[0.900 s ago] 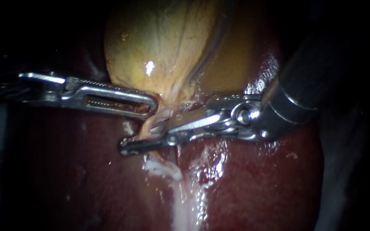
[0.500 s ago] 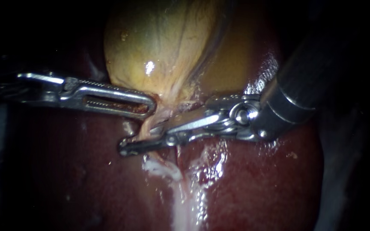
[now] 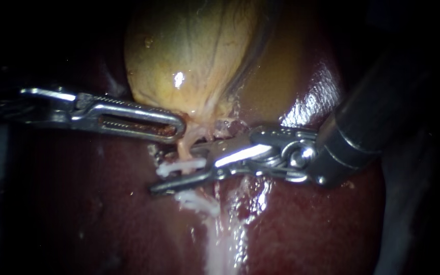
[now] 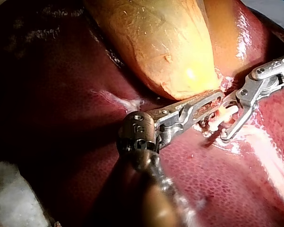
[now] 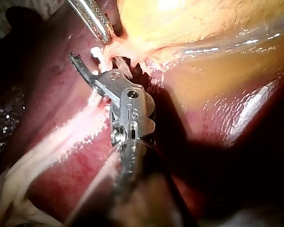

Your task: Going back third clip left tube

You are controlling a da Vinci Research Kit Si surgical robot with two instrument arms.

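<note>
**Clip seated, jaws not yet clear of it**

Our right instrument (image 3: 182, 173), with slim steel jaws, stands parted: a plain gap, nothing gripped. The small white clip (image 3: 175, 166) lies inside that gap, across the pale pink tube (image 3: 185, 146), with the lower jaw just at the clip's 6 o'clock. Our left instrument (image 3: 176, 127), with long windowed toothed jaws, is clamped on the neck of the yellow-tan gallbladder (image 3: 189, 56), at the clip's 11 o'clock. The glossy dark red liver (image 3: 103, 224) spreads from 3 round to 9. A frayed white patch (image 3: 195, 201) sits at the clip's 5 o'clock; whether it is a clip or pale tissue, we cannot tell.

Risks, as we judge them:
- Backing out toward 3 o'clock, the lower jaw's tip could hook the clip or tube and loosen or tear it.
- A harder pull from the left instrument could stretch the tube and slide the clip.
- A dipping tip could score the liver.

The left wrist view shows the jaw gap side-on with the clip inside, which the endoscope flattens. The right wrist view shows only one jaw plainly, just beside the clip.
</note>
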